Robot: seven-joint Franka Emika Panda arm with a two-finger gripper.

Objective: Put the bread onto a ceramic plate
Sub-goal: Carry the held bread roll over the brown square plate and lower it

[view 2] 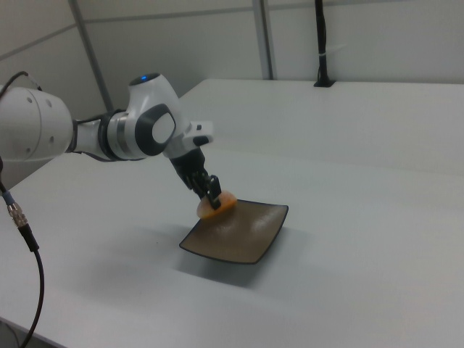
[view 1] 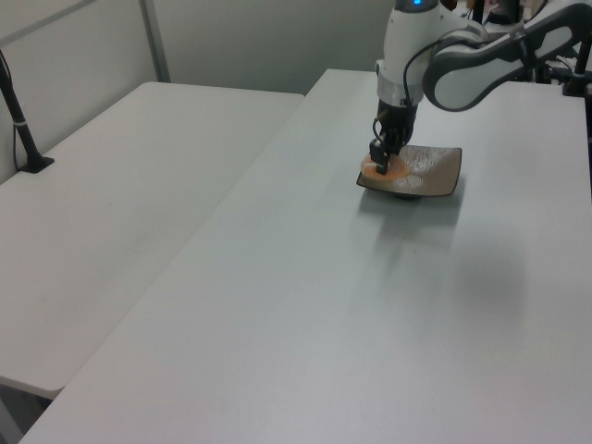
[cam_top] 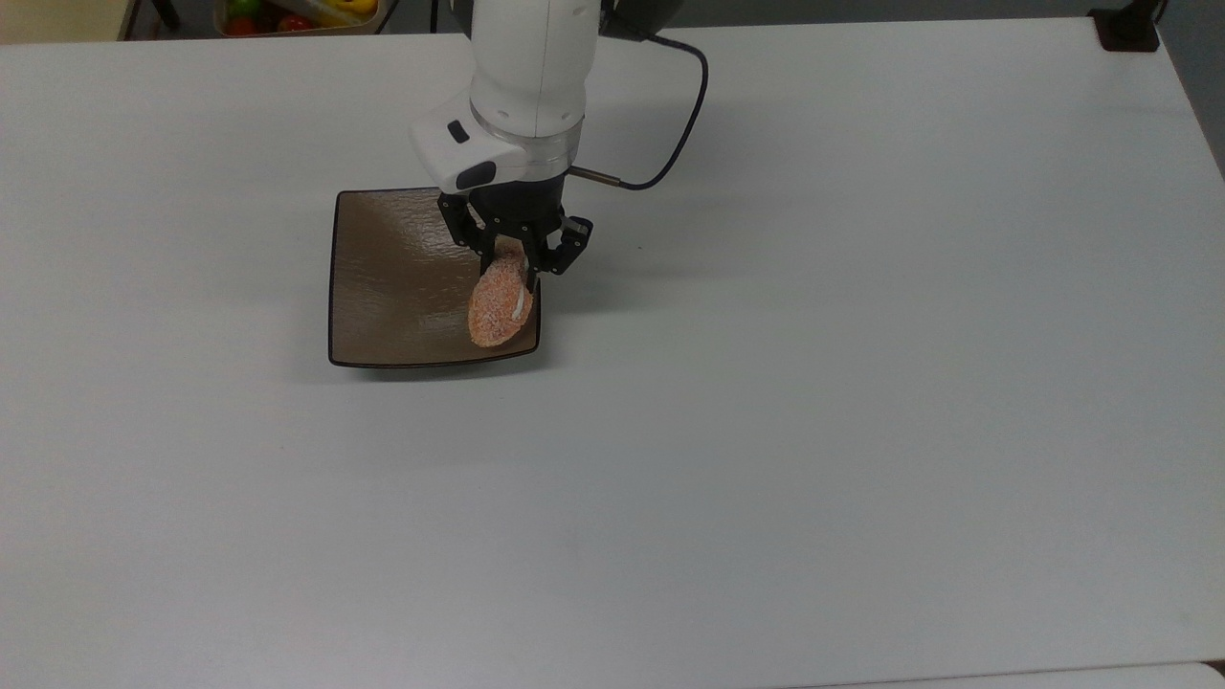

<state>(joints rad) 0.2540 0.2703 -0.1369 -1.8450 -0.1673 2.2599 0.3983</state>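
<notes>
1 oval speckled bread [cam_top: 500,306] (gripper [cam_top: 517,265]-held) | over sq glossy brown ceramic plate [cam_top: 383,287]

- Bread [cam_top: 500,304]: far end hidden between gripper [cam_top: 518,270] fingers.
- Ceramic plate [cam_top: 383,287]: far right corner covered by gripper, top view.
- Arm [cam_top: 529,67]: upper links cropped at top view's far edge.

We see a big white table [cam_top: 861,431]. At the far edge in the top view sits a box of colourful things [cam_top: 297,14] in red, green and yellow. A small dark block [cam_top: 1127,29] sits near the table's far corner on the top view's right. In the left view a second white table [view 1: 120,194] stands beside it, with a black pole [view 1: 20,125] on it
</notes>
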